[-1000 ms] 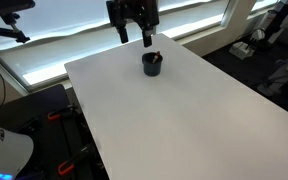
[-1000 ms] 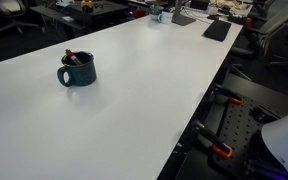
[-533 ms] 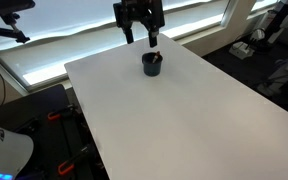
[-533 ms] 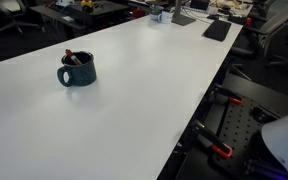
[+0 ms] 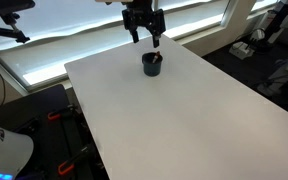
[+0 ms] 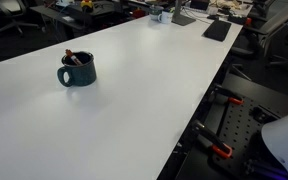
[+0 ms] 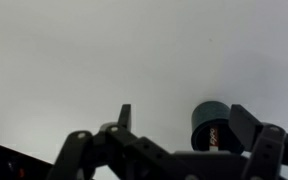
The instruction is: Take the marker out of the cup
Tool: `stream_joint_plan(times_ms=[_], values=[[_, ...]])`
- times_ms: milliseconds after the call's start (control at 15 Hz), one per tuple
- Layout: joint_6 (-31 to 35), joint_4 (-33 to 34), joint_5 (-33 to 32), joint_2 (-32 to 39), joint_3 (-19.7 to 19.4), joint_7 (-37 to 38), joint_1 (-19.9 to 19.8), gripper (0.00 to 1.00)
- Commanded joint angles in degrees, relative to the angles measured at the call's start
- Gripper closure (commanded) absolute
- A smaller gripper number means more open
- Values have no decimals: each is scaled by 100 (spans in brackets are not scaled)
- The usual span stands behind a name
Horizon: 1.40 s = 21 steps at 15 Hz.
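The dark blue-black cup (image 5: 152,64) stands on the white table (image 5: 184,120) near its far end. It also shows in the exterior view from the side (image 6: 76,71) and in the wrist view (image 7: 212,122). The reddish marker (image 6: 71,58) leans inside the cup, its top just above the rim. It shows as a red tip in the exterior view from the front (image 5: 157,57) and inside the cup in the wrist view (image 7: 213,136). My gripper (image 5: 145,38) hangs above and just behind the cup, open and empty. In the wrist view its fingers (image 7: 184,118) are spread, the cup close by the right one.
A window ledge (image 5: 84,35) runs behind the table's far end. Desks with clutter (image 6: 184,12) stand beyond the table, and a chair and equipment (image 6: 234,130) sit beside its long edge.
My gripper has moved to the right and farther back, from behind-left of the cup to above and just behind it. The cup and marker have not moved.
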Motion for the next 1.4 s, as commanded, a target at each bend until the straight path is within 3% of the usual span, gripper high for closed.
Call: stream_joint_plan(times_ms=[0,133,933,1000,1333], values=[[540,571,-104,853,45,347,113,0],[746,919,-134,1301,34,445,213,0],[266,3322,-32,3296,-156,683,925,0],[580,2851,22,3006,-87,476,846,0],[354,3285,-17,3421,-196,593,920,0]])
